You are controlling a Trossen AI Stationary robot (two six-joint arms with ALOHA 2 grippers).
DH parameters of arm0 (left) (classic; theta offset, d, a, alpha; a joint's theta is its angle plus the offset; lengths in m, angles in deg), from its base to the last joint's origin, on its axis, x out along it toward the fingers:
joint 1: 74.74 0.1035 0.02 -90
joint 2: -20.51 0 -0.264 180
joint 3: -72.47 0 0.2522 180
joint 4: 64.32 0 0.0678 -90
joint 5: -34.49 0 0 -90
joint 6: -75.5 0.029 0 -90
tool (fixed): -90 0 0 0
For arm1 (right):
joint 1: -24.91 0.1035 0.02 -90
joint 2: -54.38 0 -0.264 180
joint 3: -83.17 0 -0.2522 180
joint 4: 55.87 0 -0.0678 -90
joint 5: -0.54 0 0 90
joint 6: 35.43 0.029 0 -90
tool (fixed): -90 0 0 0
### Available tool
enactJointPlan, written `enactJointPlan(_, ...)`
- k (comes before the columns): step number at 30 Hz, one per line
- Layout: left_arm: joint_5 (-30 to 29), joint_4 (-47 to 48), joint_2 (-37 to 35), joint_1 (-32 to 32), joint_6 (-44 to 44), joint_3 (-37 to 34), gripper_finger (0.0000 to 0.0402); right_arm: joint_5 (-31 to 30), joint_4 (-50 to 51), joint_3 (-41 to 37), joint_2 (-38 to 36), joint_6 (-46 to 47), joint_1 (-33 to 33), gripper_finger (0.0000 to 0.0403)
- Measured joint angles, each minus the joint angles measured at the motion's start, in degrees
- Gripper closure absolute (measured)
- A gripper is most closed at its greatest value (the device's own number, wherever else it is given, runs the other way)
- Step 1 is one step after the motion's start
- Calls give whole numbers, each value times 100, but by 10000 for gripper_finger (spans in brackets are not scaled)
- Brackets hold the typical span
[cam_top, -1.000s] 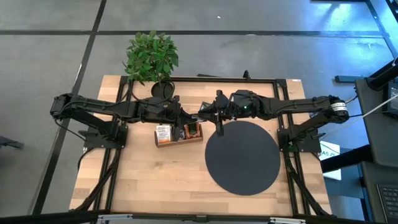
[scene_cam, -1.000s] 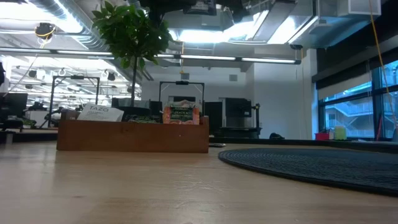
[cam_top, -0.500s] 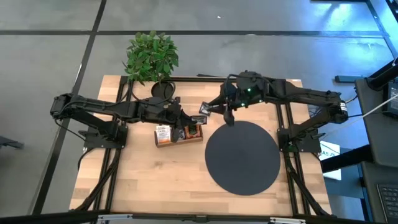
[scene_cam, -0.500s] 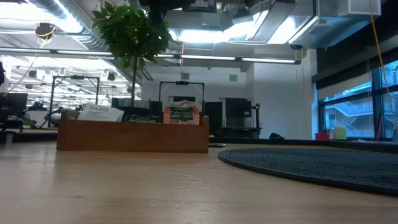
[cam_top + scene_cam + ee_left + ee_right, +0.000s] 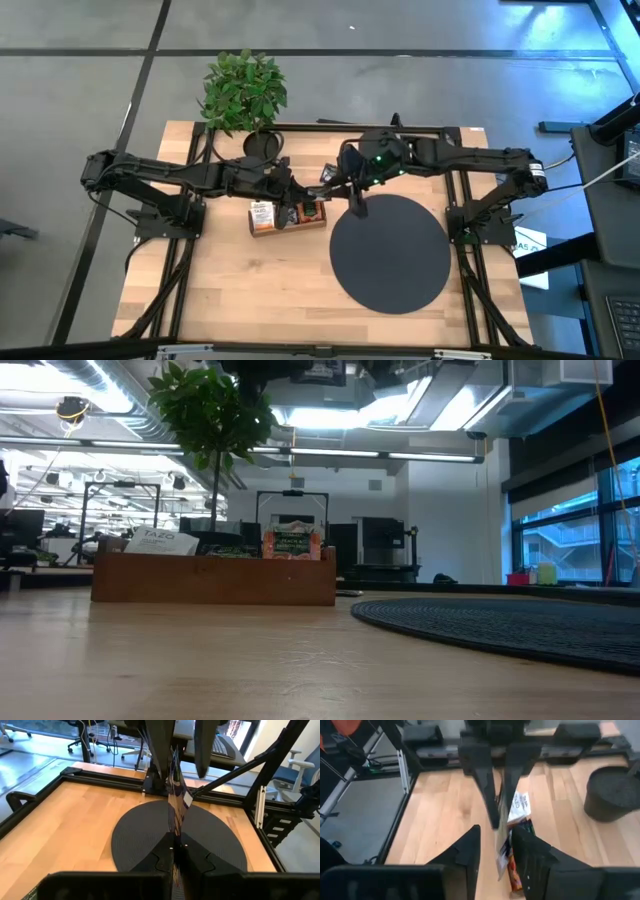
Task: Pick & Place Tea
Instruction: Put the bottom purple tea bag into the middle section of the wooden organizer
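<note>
A dark tea sachet point(image 5: 175, 795) hangs in the air above the table's middle, seen edge-on, with my left gripper point(image 5: 175, 847) shut on it. In the high view the sachet point(image 5: 327, 176) lies between the two grippers. My right gripper point(image 5: 496, 852) comes from the table's right. Its fingers point(image 5: 159, 755) stand open on either side of the sachet's free end point(image 5: 503, 840). Below, more white and orange sachets point(image 5: 263, 212) stand in the wooden tray point(image 5: 288, 226). My left gripper pinches the sachet's near end point(image 5: 174, 834) between its two shut fingers, coming almost level from the table's left. The sachet stands on edge, sticks out past the fingertips and is clear of the table. My right gripper: I cannot tell whether either finger touches the sachet.
A large black round mat point(image 5: 390, 252) lies right of the tray. A potted plant point(image 5: 245, 90) stands at the far edge, with its dark pot point(image 5: 612, 790) beside the tray. In the low view the tray point(image 5: 213, 575) sits left of the mat point(image 5: 500, 625).
My right gripper has risen and tipped, swinging toward the far edge and then back down to the sachet's free end. My left gripper and the sachet have kept still.
</note>
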Motion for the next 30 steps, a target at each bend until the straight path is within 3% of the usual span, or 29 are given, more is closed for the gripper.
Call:
enactJointPlan(11,0,113,0,-2,9,-2,389,-14,17,1,0,-203,-10,395)
enactJointPlan(19,-2,109,0,-2,160,-2,369,-150,18,1,0,-180,-10,397)
enactJointPlan(23,6,287,-133,-2,164,-2,341,-157,51,1,0,-158,-10,396)
enactJointPlan(30,-20,1685,-922,-3,-240,-2,290,-163,144,-39,-2,-152,-10,398)
